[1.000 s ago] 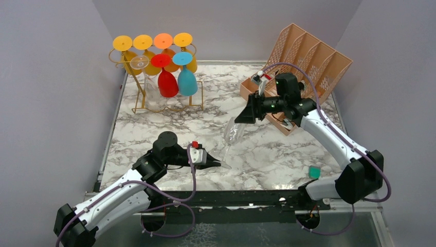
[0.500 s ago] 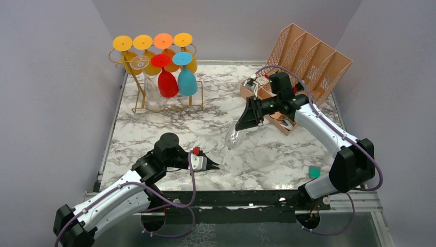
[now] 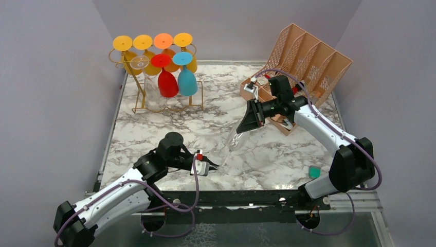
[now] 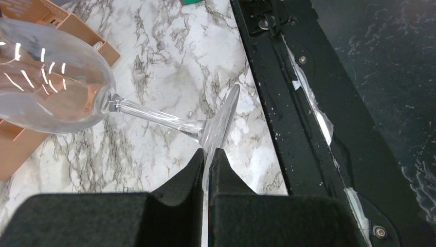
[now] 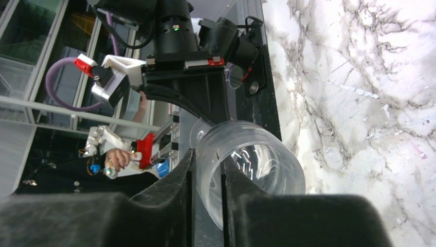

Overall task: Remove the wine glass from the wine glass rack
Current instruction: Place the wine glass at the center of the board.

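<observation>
A clear wine glass [image 3: 235,139] hangs tilted over the middle of the table, held between both arms and away from the gold wire wine glass rack [image 3: 138,101] at the back left. My left gripper [image 3: 212,167] is shut on the thin edge of the glass's foot [image 4: 222,117]; the left gripper [image 4: 207,154] points across the stem. My right gripper [image 3: 246,126] comes in nearly level from the side. In the right wrist view one finger of the right gripper [image 5: 208,160] is outside and one inside the bowl [image 5: 257,159], shut on its wall.
Several coloured glasses [image 3: 167,81] and one clear glass [image 3: 150,87] hang upside down on the rack. A peach lattice organiser [image 3: 310,57] stands back right behind the right arm. A small green object [image 3: 314,172] lies near the right arm's base. A black rail [image 3: 247,198] runs along the front edge.
The right gripper has slid onto the bowl's rim and closed on its wall. The glass and the left gripper have shifted slightly forward; the left grip stays shut.
</observation>
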